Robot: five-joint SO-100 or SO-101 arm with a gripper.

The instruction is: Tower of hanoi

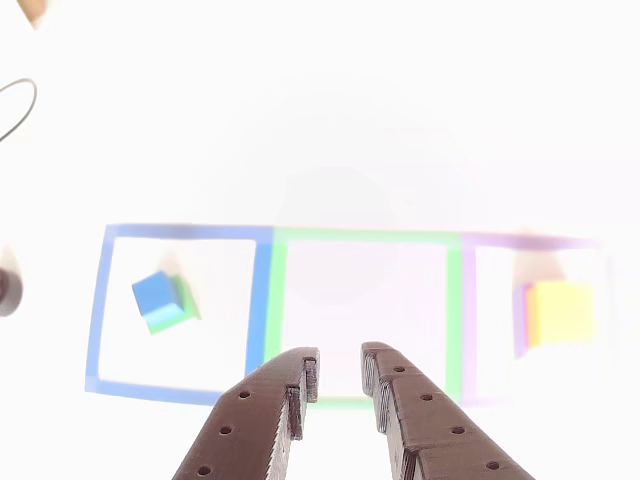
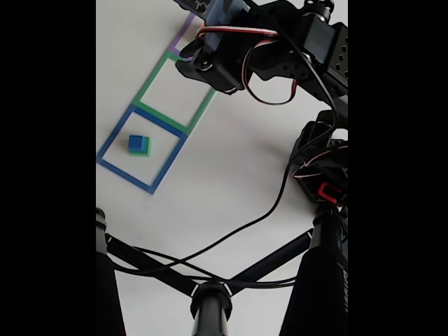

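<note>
Blocks: four counted, in two stacks.
Left of gripper: blue cube (image 1: 154,292) sits on green block (image 1: 180,306), inside blue square (image 1: 96,310).
Ahead of gripper: green square (image 1: 456,320) holds no block.
Right of gripper: yellow block (image 1: 560,312) sits on purple block (image 1: 520,318), inside purple square (image 1: 468,330).
Gripper (image 1: 340,372): fingers spread, holding nothing.
Squares: three.
Progress: judged partway; single tower not yet built.

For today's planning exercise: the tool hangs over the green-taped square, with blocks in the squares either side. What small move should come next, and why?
Probably swing toward the blue-taped square and lower over the blue cube. The tool hangs open and empty above the green-taped square, and the blue cube tops the green block, so it looks free to lift. The yellow block sits on purple in the third square.
</note>
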